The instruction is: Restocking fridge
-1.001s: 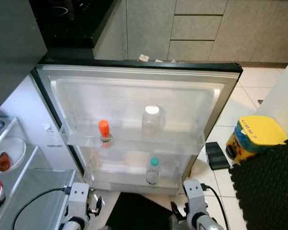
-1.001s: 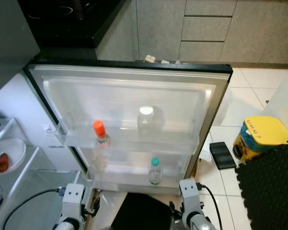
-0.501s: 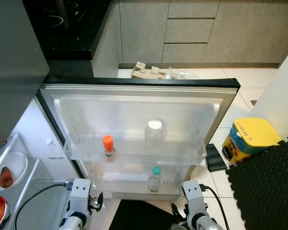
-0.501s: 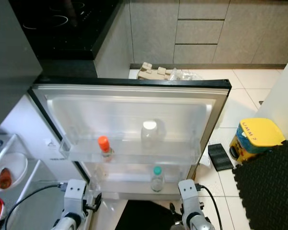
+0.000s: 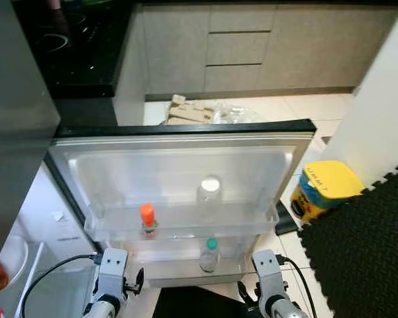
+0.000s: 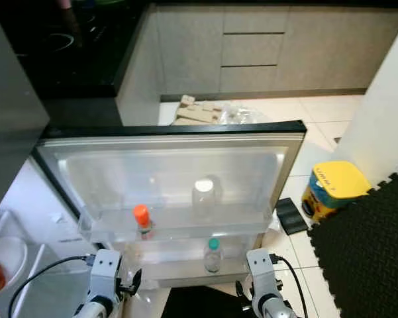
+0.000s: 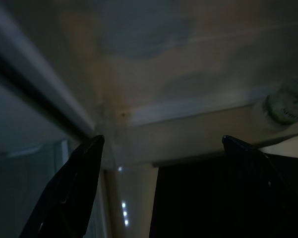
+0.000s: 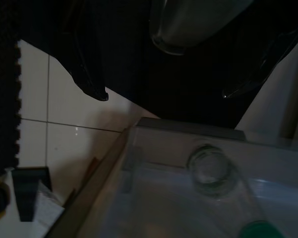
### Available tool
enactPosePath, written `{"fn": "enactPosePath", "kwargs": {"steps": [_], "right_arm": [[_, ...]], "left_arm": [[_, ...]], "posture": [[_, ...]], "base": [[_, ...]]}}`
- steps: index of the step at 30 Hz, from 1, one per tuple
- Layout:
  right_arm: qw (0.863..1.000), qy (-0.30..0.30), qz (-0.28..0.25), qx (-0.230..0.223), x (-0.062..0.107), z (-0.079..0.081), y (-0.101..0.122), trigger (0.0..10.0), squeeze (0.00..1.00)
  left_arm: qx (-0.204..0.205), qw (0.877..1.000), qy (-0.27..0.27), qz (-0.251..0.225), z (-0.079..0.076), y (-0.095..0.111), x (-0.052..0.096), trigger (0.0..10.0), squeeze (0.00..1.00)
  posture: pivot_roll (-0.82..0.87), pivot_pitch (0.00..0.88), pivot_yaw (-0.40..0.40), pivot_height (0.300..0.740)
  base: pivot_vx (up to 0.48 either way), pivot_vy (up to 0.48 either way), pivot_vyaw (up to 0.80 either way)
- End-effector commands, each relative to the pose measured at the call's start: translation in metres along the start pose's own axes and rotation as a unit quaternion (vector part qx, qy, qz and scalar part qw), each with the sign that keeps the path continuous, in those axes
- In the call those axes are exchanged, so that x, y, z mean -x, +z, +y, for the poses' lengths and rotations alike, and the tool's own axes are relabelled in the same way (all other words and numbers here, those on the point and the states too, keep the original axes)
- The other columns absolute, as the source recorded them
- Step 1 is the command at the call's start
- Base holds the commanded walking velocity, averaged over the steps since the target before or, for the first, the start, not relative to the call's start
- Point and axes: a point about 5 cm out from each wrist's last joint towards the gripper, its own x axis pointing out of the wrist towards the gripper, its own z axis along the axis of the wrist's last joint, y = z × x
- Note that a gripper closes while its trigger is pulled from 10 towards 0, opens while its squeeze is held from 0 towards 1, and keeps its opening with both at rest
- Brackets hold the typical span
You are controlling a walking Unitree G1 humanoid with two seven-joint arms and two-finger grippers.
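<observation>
Clear plastic door shelves, two tiers, on the open fridge door (image 5: 185, 165), which swings out flat before the robot with its inner face up to the head camera. Upper shelf (image 5: 179, 228): one bottle with an orange cap (image 5: 147, 213) towards the robot's left, one clear jar with a white lid (image 5: 210, 185) near the middle. Lower shelf (image 6: 185, 268): one bottle with a teal cap (image 5: 212, 244), standing upright, its long axis running top to bottom of the door. Left gripper (image 7: 158, 148): low beside the door's bottom edge, empty, its two black fingers spread wide with the shelf rim seen between them. Right gripper (image 8: 163, 94): also low and empty, fingers apart, looking straight along the lower shelf at the teal-capped bottle (the cap itself sits at the edge of that dim picture). Relation governing the next move: the teal-capped bottle lies ahead of and slightly inboard of the right gripper, between the two arms but nearer the right; the orange-capped bottle lies ahead of the left gripper, one tier further off. Neither claw carries stock, so I judge that an item must be fetched before any shelf is filled. Adjacent floor items: yellow container (image 5: 324, 189) and black foam mat (image 5: 364, 252) on the robot's right.
</observation>
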Motion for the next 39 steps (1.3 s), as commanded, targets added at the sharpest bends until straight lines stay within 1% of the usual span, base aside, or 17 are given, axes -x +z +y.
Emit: {"fn": "enactPosePath", "kwargs": {"steps": [1, 4, 8, 9, 13, 19, 25, 35, 37, 38, 39], "right_arm": [[1.0, 0.002, 0.006, 0.002, 0.001, 0.0, -0.003, 10.0, 0.0], [1.0, 0.005, 0.005, 0.001, 0.001, 0.0, -0.002, 10.0, 0.0], [1.0, 0.018, -0.009, -0.008, 0.001, 0.0, 0.001, 10.0, 0.0], [0.999, 0.027, -0.02, -0.016, 0.001, 0.001, 0.003, 10.0, 0.0], [0.999, 0.027, -0.029, -0.025, 0.0, 0.001, 0.005, 10.0, 0.0], [0.999, 0.013, -0.029, -0.014, -0.001, 0.0, 0.008, 10.0, 0.0], [1.0, 0.007, -0.021, -0.007, 0.0, -0.003, 0.005, 10.0, 0.0], [1.0, 0.0, -0.015, -0.003, 0.001, -0.007, 0.002, 10.0, 0.0], [1.0, -0.002, -0.014, -0.003, 0.002, -0.007, 0.001, 10.0, 0.0], [1.0, -0.002, -0.014, -0.003, 0.002, -0.006, 0.001, 10.0, 0.0], [1.0, -0.002, -0.014, -0.002, 0.002, -0.006, 0.001, 10.0, 0.0]], "left_arm": [[0.002, 1.0, -0.003, 0.001, -0.004, -0.003, 0.001, 10.0, 0.0], [0.002, 1.0, -0.002, -0.001, -0.004, -0.003, 0.001, 10.0, 0.0], [0.006, 1.0, 0.002, -0.007, -0.001, -0.002, 0.002, 10.0, 0.0], [0.004, 1.0, 0.002, -0.008, 0.0, -0.001, 0.002, 10.0, 0.0], [0.002, 1.0, 0.004, -0.01, 0.0, -0.001, 0.002, 10.0, 0.0], [0.007, 1.0, 0.01, -0.014, 0.003, 0.0, 0.003, 10.0, 0.0], [0.004, 1.0, 0.017, -0.013, 0.003, -0.002, 0.005, 10.0, 0.0], [0.008, 1.0, 0.014, -0.011, -0.001, -0.005, 0.006, 10.0, 0.0], [0.011, 1.0, 0.016, -0.014, -0.001, -0.004, 0.006, 10.0, 0.0], [0.023, 0.999, 0.023, -0.01, 0.001, -0.004, 0.005, 10.0, 0.0], [0.024, 0.999, 0.027, -0.01, 0.002, -0.003, 0.004, 10.0, 0.0]], "posture": [[-0.14, 0.014, -0.021, 0.676], [-0.14, 0.013, -0.02, 0.676], [-0.13, 0.013, -0.018, 0.676], [-0.13, 0.014, -0.018, 0.686], [-0.13, 0.015, -0.018, 0.701], [-0.14, 0.02, -0.017, 0.701], [-0.14, 0.023, -0.023, 0.701], [-0.14, 0.03, -0.021, 0.701], [-0.14, 0.03, -0.021, 0.701], [-0.14, 0.031, -0.02, 0.701], [-0.15, 0.032, -0.019, 0.701]], "base": [[0.0, 0.0, 0.0], [0.0, 0.0, 0.0], [0.0, 0.0, 0.0], [0.0, 0.0, 0.0], [0.0, 0.0, 0.0], [0.0, 0.0, 0.0], [0.0, 0.0, 0.0], [0.0, -0.462, 0.0], [0.0, -0.277, 0.0], [0.0, 0.0, 0.0], [0.0, 0.0, 0.0]]}}
